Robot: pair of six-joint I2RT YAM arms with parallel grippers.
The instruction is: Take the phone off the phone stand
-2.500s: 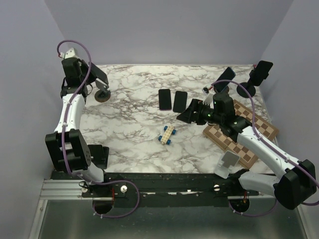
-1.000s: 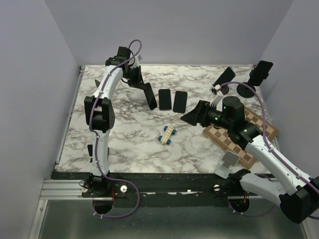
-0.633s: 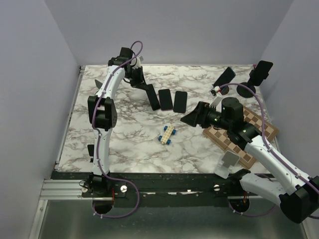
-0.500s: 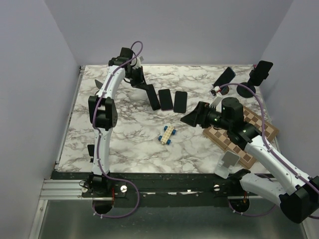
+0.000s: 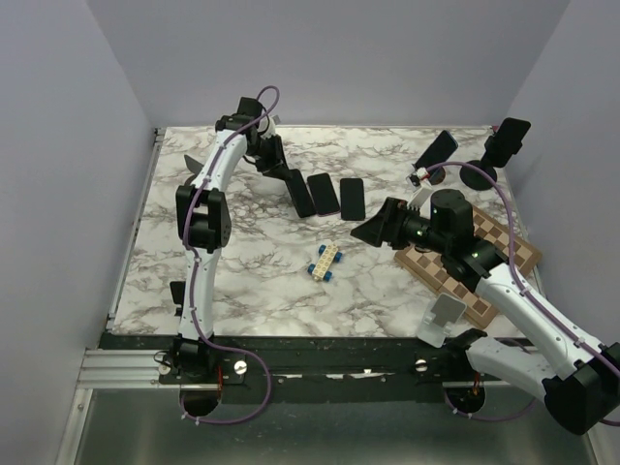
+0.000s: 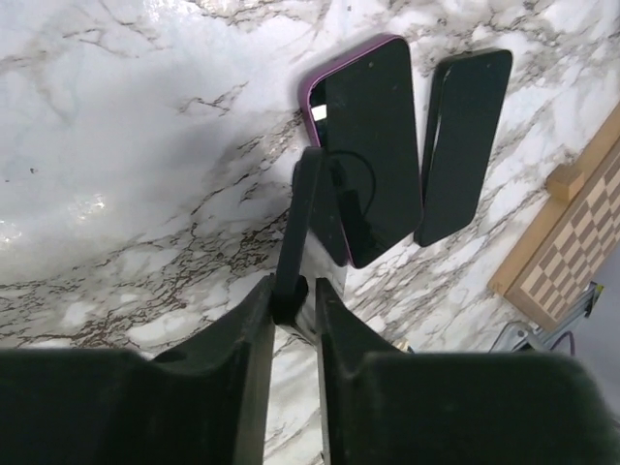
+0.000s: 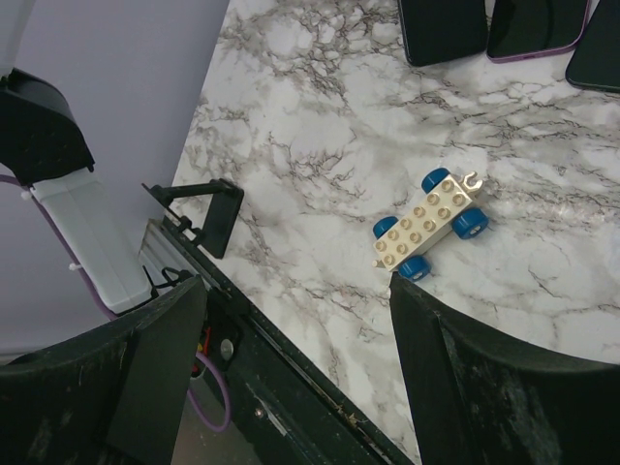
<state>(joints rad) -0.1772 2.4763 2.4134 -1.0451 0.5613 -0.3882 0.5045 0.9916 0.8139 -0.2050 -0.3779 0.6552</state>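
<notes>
My left gripper (image 5: 280, 167) (image 6: 291, 291) is shut on a black phone (image 5: 298, 191), seen edge-on in the left wrist view (image 6: 302, 218). It holds the phone tilted, with the lower end at the marble table, just left of a purple-cased phone (image 6: 368, 160) and a black phone (image 6: 465, 136) that lie flat. The stand at the far left (image 5: 197, 162) is partly hidden behind the left arm. My right gripper (image 5: 368, 229) (image 7: 295, 291) is open and empty above the table's middle.
A white and blue toy car (image 5: 325, 261) (image 7: 431, 223) lies mid-table. A chessboard (image 5: 504, 254) lies at the right. Two stands with phones (image 5: 438, 150) (image 5: 508, 140) are at the back right. A white stand (image 5: 445, 316) and a black stand (image 7: 208, 218) sit near the front edge.
My left arm swung from the far-left stand right and lower with the phone, to beside the two flat phones. The right arm barely moved.
</notes>
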